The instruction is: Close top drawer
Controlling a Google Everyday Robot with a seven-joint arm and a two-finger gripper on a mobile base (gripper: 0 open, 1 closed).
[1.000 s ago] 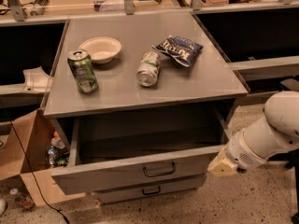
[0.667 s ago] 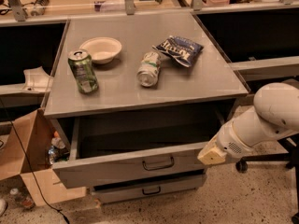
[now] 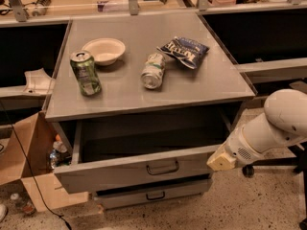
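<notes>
The top drawer (image 3: 120, 174) of the grey cabinet stands pulled out, its wide flat front facing me with a small dark loop handle (image 3: 163, 167) in the middle. Its deep grey-walled tray (image 3: 144, 138) looks dark and empty. My gripper (image 3: 220, 162), the cream tip of the white arm (image 3: 273, 128), is at the right end of the drawer front, touching or almost touching its corner.
On the cabinet top (image 3: 211, 85) are a green can (image 3: 85, 73), a white bowl (image 3: 104, 50), a can lying on its side (image 3: 153, 71) and a dark chip bag (image 3: 183, 51). A smaller drawer front (image 3: 153, 195) sits below. A cardboard box (image 3: 29, 171) stands at the left.
My arm has swung left, and the gripper stayed at the drawer's right front corner. The drawer front has shifted slightly inward.
</notes>
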